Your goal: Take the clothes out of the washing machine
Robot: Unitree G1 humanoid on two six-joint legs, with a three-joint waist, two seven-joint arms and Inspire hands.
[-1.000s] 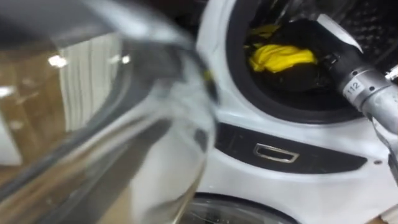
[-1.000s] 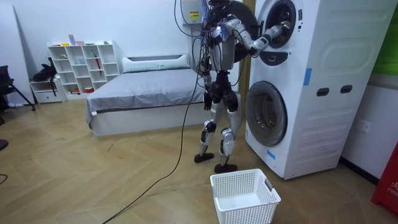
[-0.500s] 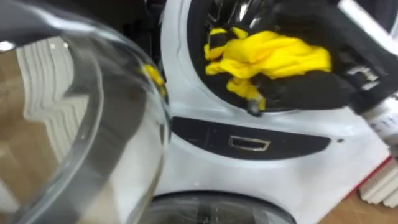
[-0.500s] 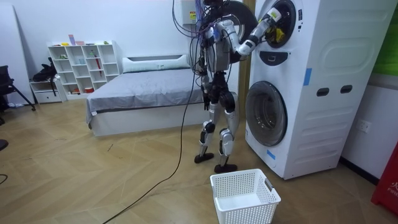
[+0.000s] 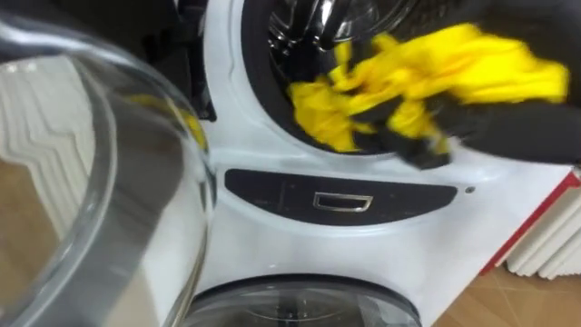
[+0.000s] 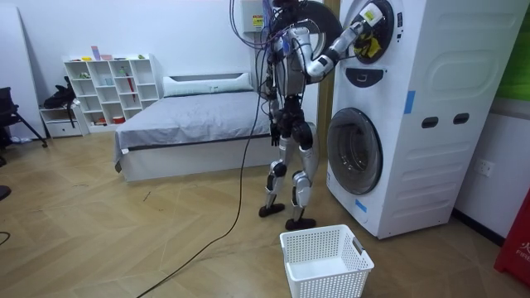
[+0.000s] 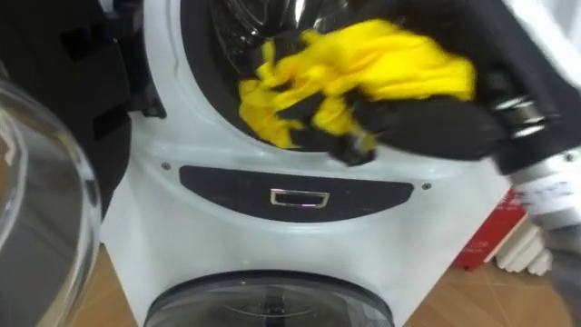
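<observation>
The crumpled yellow cloth garment [image 5: 436, 73], which a second ago lay deep in the upper drum of the white stacked washing machine [image 5: 381, 241], is now at the drum's mouth and partly over the rim. Extraction is judged under way. The black right hand [image 7: 427, 123] has its fingers [image 7: 359, 123] curled into the cloth, which bunches over and ahead of them. The white slatted plastic basket [image 6: 325, 261] stands on the floor, well apart.

Bright even light, reflections on the glass door [image 5: 109, 200], faint shadows
</observation>
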